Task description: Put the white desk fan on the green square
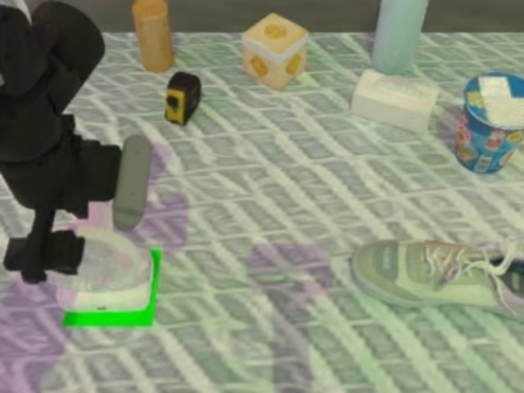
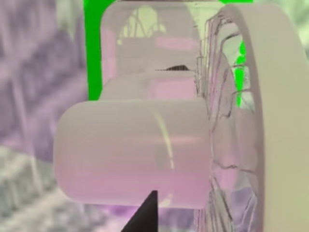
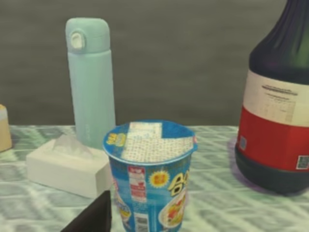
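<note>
Top view, left arm: you are looking at my left arm reaching down over the near-left of the table, with the left gripper (image 1: 51, 250) sitting at the white desk fan (image 1: 110, 270).
Top view, fan: the fan is resting over the green square (image 1: 146, 315), which is showing only as a strip along the fan's near and right edges.
Top view, grip: you cannot tell from here whether the fingers are pinching the fan or spread off it; the dark wrist is hiding them.
Top view, clutter: a grey capsule-shaped object (image 1: 131, 182) is lying just beyond the fan; a tape measure (image 1: 182, 97), a tan cylinder (image 1: 153, 34), a die-like cube (image 1: 274, 50), a tissue box (image 1: 394, 99), a mint flask (image 1: 399, 33), a noodle cup (image 1: 491, 121) and a sneaker (image 1: 438, 274) are standing well apart from it.
Left wrist view: you are seeing the fan's motor back (image 2: 133, 152) close up, the grille head (image 2: 251, 121) beside it, and green showing around the base. One dark fingertip (image 2: 145, 217) is poking in below the motor; the grip remains unclear.
Right wrist view: the right arm is idling at the far right, facing the noodle cup, flask, tissue box and a dark sauce bottle (image 3: 277, 106). Only a dark finger corner is showing, so its state is unclear.
Step in hand: you are most likely at the placing step.
Next move: it is calling for a release, then a straight lift, taking care not to tip the fan.
</note>
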You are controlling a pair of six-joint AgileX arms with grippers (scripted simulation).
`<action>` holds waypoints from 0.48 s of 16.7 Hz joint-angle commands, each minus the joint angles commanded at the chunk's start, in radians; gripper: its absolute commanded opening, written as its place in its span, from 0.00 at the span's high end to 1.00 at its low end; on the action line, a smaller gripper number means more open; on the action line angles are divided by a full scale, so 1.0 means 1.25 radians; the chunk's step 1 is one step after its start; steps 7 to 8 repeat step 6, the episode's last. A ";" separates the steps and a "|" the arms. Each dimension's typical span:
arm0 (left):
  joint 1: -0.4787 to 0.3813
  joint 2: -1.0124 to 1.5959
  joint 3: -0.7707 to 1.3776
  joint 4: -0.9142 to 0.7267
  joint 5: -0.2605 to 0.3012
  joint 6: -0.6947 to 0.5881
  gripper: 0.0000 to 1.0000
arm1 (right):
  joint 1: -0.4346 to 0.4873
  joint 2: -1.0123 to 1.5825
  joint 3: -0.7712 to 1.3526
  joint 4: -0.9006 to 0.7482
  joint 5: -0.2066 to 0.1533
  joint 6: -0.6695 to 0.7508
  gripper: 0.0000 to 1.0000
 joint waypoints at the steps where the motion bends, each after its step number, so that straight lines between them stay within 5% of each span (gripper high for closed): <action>1: 0.000 0.000 0.000 0.000 0.000 0.000 0.00 | 0.000 0.000 0.000 0.000 0.000 0.000 0.00; 8: 0.000 0.000 0.000 0.000 0.000 0.000 0.00 | 0.000 0.000 0.000 0.000 0.000 0.000 0.00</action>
